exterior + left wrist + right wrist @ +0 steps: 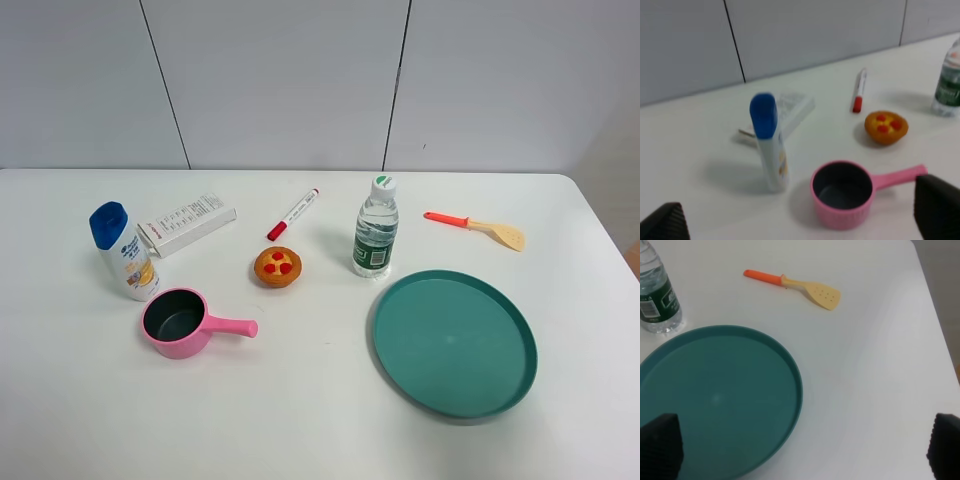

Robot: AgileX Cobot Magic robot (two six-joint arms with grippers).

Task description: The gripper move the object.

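The white shampoo bottle (125,251) with a blue flip cap and an orange-blue label stands upright at the left of the table. It also shows in the left wrist view (771,147), apart from the gripper. My left gripper (800,217) is open and empty; only its black fingertips (662,222) show at the frame's corners. My right gripper (802,445) is open and empty short of the teal plate (785,370). Neither arm shows in the exterior high view.
A pink pot (185,323) sits just in front of the shampoo bottle, a white box (187,223) behind it. A tart (278,266), a red marker (293,214), a clear water bottle (376,231), an orange-handled spatula (477,228) and the teal plate (385,335) lie to the right.
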